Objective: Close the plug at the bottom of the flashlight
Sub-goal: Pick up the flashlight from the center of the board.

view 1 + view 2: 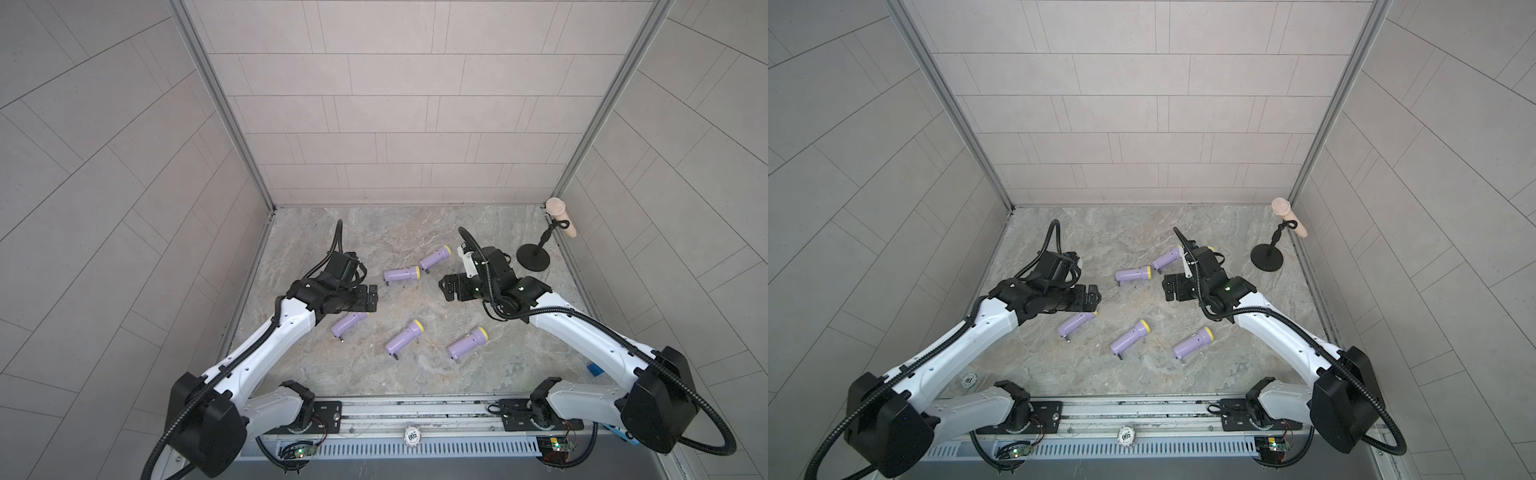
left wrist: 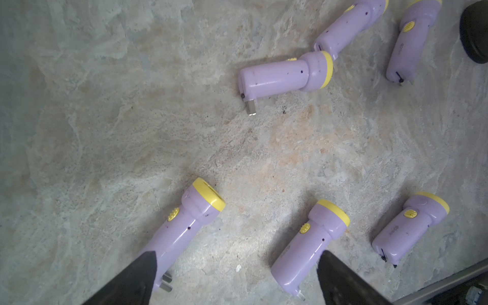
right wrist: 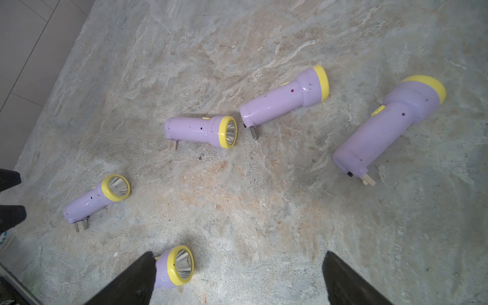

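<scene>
Three purple flashlights [image 1: 404, 336] lie in a near row at 6 o'clock on the counter [image 1: 415, 378], plug prongs [image 1: 394, 356] sticking out. Beyond, left gripper [image 1: 372, 297] at 9 and right gripper [image 1: 445, 286] at 3 hover wide open, empty. Three more flashlights lie toward 12 and 1.

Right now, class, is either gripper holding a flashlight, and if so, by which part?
Nothing is held. The left gripper and right gripper are both open, and the flashlights lie loose on the table.
</scene>
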`<state>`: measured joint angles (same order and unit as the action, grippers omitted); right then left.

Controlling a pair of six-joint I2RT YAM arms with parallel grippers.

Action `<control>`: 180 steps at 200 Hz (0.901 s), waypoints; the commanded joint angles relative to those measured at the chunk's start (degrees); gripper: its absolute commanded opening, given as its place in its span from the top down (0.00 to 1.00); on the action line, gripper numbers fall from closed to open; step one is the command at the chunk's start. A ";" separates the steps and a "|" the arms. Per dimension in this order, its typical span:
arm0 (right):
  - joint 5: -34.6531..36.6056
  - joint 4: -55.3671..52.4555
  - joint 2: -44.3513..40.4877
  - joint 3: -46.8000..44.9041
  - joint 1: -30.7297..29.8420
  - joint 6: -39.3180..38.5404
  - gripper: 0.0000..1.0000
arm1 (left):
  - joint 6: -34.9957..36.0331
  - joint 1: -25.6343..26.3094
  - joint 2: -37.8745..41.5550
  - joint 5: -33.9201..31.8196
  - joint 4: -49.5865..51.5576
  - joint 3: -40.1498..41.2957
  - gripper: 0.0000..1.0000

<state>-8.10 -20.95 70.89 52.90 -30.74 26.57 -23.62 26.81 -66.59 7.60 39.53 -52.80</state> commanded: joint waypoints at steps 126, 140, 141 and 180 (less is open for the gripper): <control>-1.16 3.57 -0.96 -1.04 -2.58 -0.02 0.01 | 1.10 0.36 -7.57 4.84 13.27 -0.12 0.01; -0.99 3.39 -0.68 -0.68 -2.86 -0.11 0.01 | 1.55 0.35 -9.99 4.38 14.71 -1.20 0.01; -1.02 3.38 -0.67 -0.65 -2.89 -0.11 0.01 | 1.56 0.31 -10.07 4.28 14.79 -1.32 0.01; -0.95 3.87 -0.88 -1.25 -3.34 0.06 0.01 | 1.08 0.28 -13.86 0.29 16.12 -2.79 0.01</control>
<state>-9.47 -17.74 71.22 52.38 -33.52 26.59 -23.31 26.83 -79.09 11.35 52.23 -53.19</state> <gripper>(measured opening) 0.988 0.995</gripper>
